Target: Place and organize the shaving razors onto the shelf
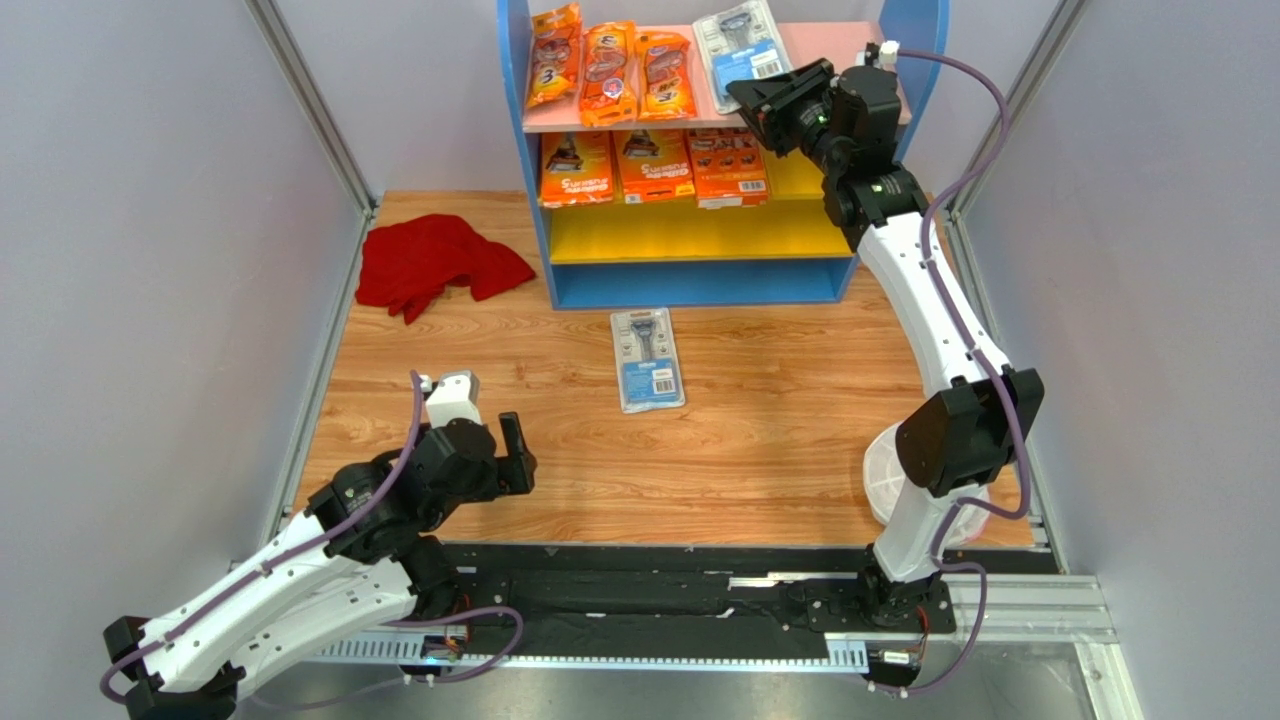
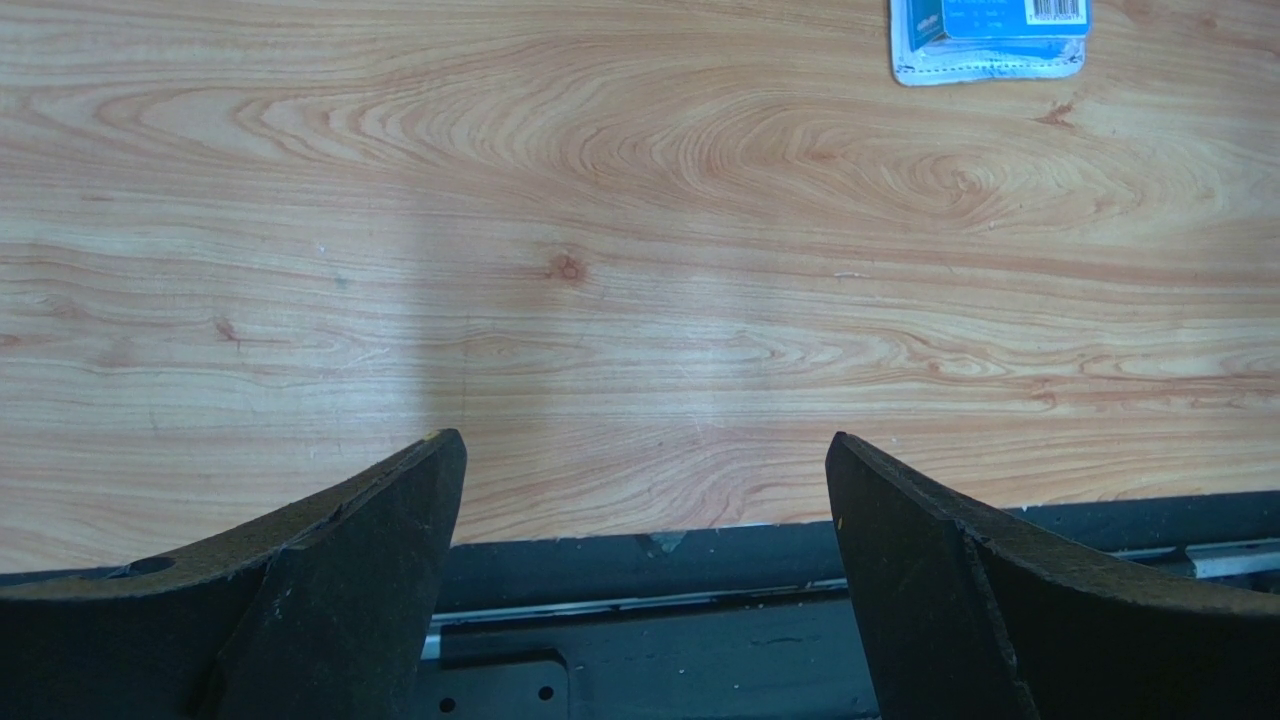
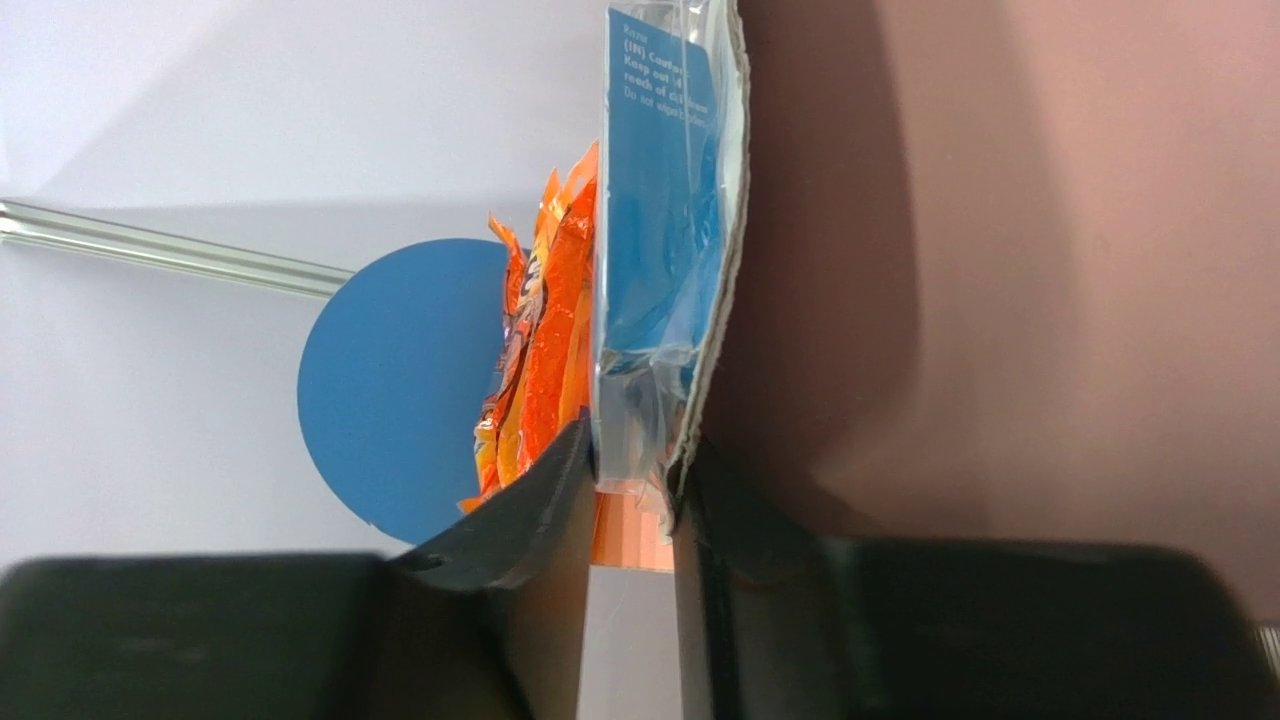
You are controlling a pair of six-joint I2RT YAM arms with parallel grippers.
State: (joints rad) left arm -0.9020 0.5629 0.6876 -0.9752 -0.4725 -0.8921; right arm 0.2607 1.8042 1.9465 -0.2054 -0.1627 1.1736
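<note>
Grey-blue blister card [image 1: 739, 45] atop the shelf [image 1: 706, 282], upper centre, sits pinched between the right fingers [image 3: 549, 503]; left fingers [image 2: 383, 518] gape wide, empty, over the table [image 2: 601, 270].

the top external camera sits high behind the arm bases [image 1: 902, 600], looking down over the wooden table [image 1: 781, 450] to the shelf [image 1: 706, 282] at the far end. the left wrist camera hangs low near the front edge, facing across the wood past its own fingers [image 2: 361, 585]; both catch the loose blister card [image 2: 989, 38]. the right wrist camera is close against the shelf's pink top board [image 3: 1052, 300], viewing the held blister card [image 3: 661, 270] edge-on.
</note>
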